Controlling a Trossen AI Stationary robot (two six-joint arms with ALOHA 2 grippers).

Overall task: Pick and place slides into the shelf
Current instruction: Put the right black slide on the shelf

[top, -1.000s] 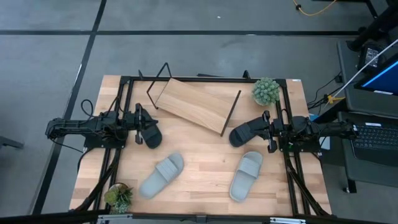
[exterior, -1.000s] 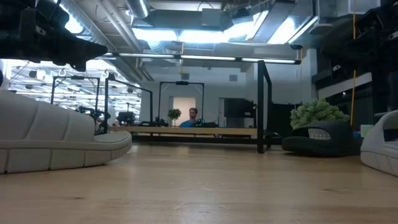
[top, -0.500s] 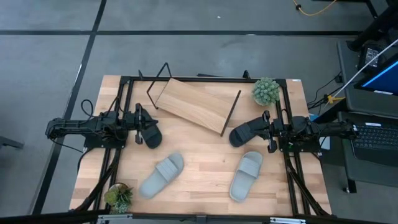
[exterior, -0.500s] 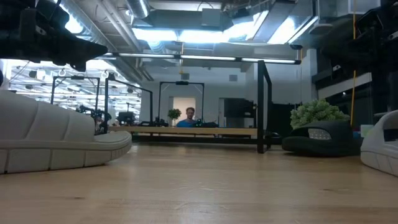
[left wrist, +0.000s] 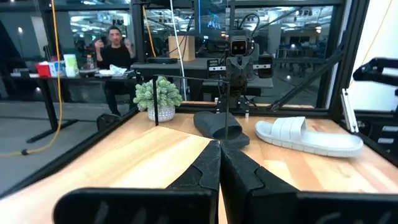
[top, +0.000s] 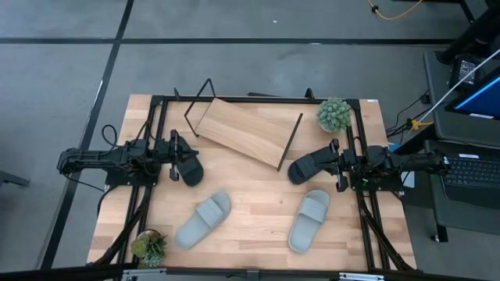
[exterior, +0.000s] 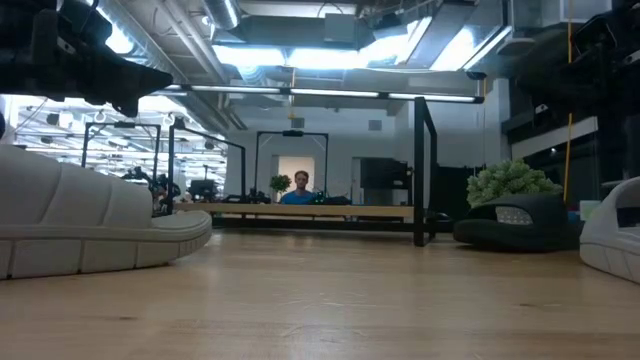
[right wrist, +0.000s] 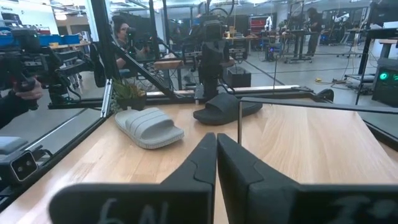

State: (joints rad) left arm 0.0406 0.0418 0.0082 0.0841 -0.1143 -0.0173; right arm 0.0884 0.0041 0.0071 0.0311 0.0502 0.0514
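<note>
The light-wood shelf [top: 246, 133] stands askew on its black wire legs at the table's far middle. One black slide [top: 191, 168] lies just in front of my left gripper [top: 176, 156]. The other black slide [top: 308, 166] lies just in front of my right gripper [top: 334, 162]. Two light grey slides [top: 203, 219] [top: 310, 220] lie flat on the table nearer the front edge. Both grippers are shut and hold nothing, as the left wrist view [left wrist: 219, 158] and the right wrist view [right wrist: 216, 149] show. Neither wrist view shows the slide nearest its own fingers.
A potted plant [top: 334, 114] stands at the far right corner and a smaller one [top: 148, 246] at the near left corner. A black frame [top: 258, 99] runs around the table's edges. Bare wood lies between the two grey slides. A person [left wrist: 115, 46] sits beyond the table.
</note>
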